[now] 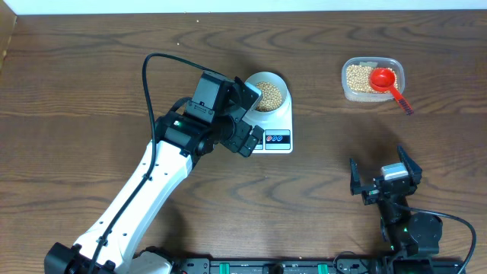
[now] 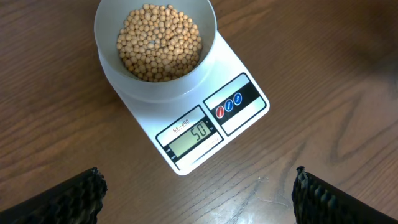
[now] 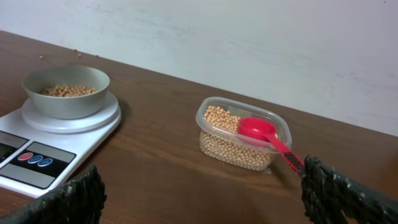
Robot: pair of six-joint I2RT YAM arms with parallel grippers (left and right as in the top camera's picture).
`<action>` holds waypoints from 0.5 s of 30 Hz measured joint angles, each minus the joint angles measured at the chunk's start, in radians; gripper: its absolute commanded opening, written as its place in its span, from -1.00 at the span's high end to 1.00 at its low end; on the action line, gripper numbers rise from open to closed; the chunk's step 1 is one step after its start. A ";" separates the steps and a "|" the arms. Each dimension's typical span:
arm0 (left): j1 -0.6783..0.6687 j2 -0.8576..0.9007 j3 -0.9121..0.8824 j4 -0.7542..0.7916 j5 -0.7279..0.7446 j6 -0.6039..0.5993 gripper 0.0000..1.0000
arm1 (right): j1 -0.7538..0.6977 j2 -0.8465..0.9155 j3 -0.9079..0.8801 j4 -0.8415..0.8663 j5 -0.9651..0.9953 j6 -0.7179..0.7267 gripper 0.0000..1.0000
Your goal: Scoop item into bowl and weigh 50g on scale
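The pale bowl [image 1: 280, 80] stands on the white scale [image 1: 281, 125] at the table's middle and holds tan beans [image 1: 268, 96]. In the left wrist view the bowl [image 2: 155, 87] with beans [image 2: 159, 42] sits on the scale [image 2: 242, 127], whose display [image 2: 191, 135] reads 50. My left gripper [image 1: 245, 114] hovers over the scale's front left, open and empty [image 2: 199, 193]. My right gripper [image 1: 384, 173] is open and empty near the front right [image 3: 202, 193]. The right wrist view shows the bowl [image 3: 65, 93] and the scale [image 3: 37, 155] at the left.
A clear plastic tub [image 1: 372, 80] of beans stands at the back right with a red scoop [image 1: 386, 80] resting in it, handle pointing to the front right. The tub [image 3: 244, 134] and the scoop [image 3: 264, 134] also show in the right wrist view.
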 measured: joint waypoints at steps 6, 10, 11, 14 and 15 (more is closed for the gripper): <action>0.000 0.000 0.000 0.000 0.000 0.000 -0.96 | 0.000 0.000 0.000 0.000 0.000 0.000 -0.99; 0.000 0.000 0.000 0.000 0.000 0.000 -0.96 | 0.000 0.000 0.000 0.000 0.000 0.000 -0.98; 0.000 0.000 0.000 0.000 0.000 0.000 -0.96 | 0.000 0.000 0.000 0.000 0.000 0.000 -0.98; 0.000 0.000 0.000 -0.002 0.000 0.000 -0.96 | 0.000 0.000 0.000 0.000 0.000 0.000 -0.99; 0.000 0.000 0.000 -0.011 0.000 0.000 -0.96 | 0.000 0.000 0.000 0.000 0.000 0.000 -0.98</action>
